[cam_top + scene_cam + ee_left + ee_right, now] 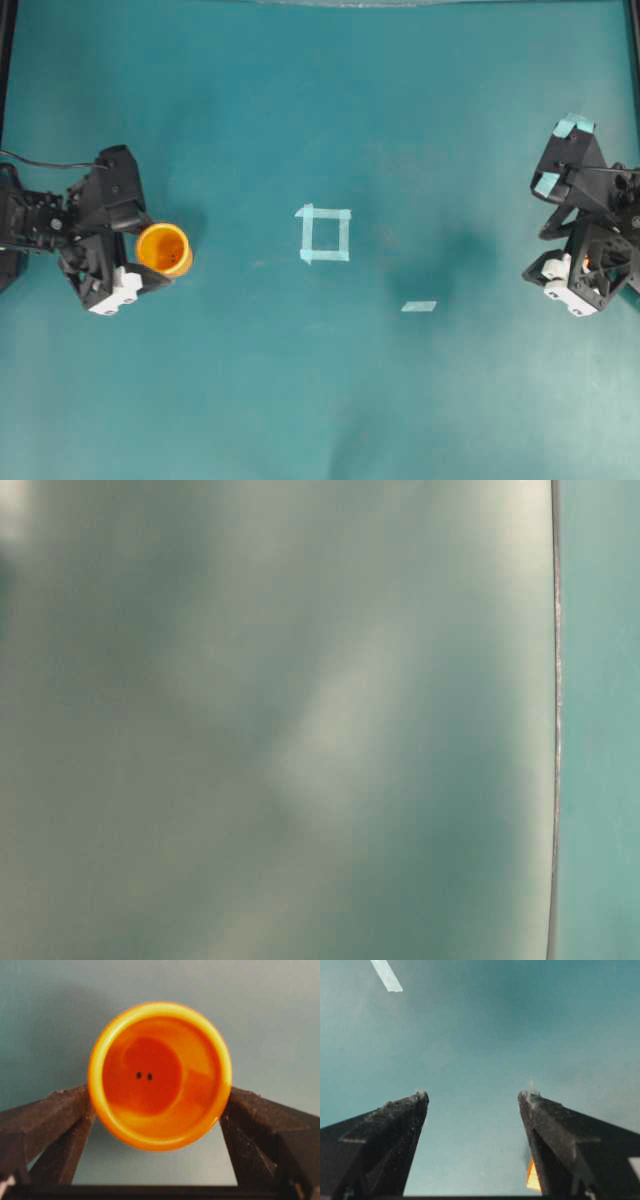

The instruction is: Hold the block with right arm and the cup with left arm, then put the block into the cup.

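Note:
The yellow-orange cup stands upright on the teal table at the left. My left gripper is open around it. In the left wrist view the cup fills the gap, and a dark finger sits close beside its rim on each side. I cannot tell whether they touch it. My right gripper, marked with blue tape, is open at the far right. The block shows only as an orange sliver by the inner base of the right-hand finger, and as a small orange spot under the gripper.
A square outline of pale tape marks the table's middle. A short tape strip lies to its lower right and also shows in the right wrist view. The table-level view is a blur.

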Available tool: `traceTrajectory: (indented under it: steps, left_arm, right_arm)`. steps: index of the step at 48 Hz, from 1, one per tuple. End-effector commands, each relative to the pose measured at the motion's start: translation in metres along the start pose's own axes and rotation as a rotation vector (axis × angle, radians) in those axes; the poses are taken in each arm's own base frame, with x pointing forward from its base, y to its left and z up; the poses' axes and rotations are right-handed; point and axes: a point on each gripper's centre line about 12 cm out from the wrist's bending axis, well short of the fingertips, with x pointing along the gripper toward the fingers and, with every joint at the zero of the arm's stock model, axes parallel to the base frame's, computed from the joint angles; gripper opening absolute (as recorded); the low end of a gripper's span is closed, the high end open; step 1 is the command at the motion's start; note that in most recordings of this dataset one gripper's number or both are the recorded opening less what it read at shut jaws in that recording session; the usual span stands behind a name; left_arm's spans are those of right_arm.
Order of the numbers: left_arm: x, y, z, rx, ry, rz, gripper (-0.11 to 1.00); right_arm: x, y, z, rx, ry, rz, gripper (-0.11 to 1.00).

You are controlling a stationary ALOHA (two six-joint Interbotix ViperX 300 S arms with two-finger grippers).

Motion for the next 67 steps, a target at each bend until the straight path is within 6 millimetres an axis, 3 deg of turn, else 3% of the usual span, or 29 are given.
traceTrajectory:
  steps: [1, 11, 28, 39, 55, 67]
  left_arm:
    - [0.006, -0.004, 0.009, 0.005, -0.029, -0.014, 0.88]
    - [0.021, -0.006, 0.012, 0.010, -0.041, -0.024, 0.88]
    - [0.025, -0.010, 0.020, 0.015, -0.068, -0.037, 0.84]
    - [0.026, -0.015, 0.025, 0.028, -0.091, -0.054, 0.68]
    - [0.028, -0.035, 0.045, 0.061, -0.147, -0.103, 0.64]
    - [0.036, -0.054, 0.065, 0.246, -0.126, -0.098, 0.64]
  right_arm:
    - [-0.003, 0.003, 0.003, -0.003, -0.016, 0.011, 0.69]
    - [-0.003, 0.003, 0.004, -0.003, -0.021, 0.015, 0.69]
    - [-0.003, 0.003, 0.004, 0.000, -0.022, 0.014, 0.69]
    - [-0.003, 0.003, 0.004, 0.000, -0.022, 0.014, 0.69]
    - [-0.003, 0.002, 0.004, -0.005, -0.020, 0.004, 0.69]
    - [0.000, -0.004, -0.002, 0.000, 0.009, -0.027, 0.69]
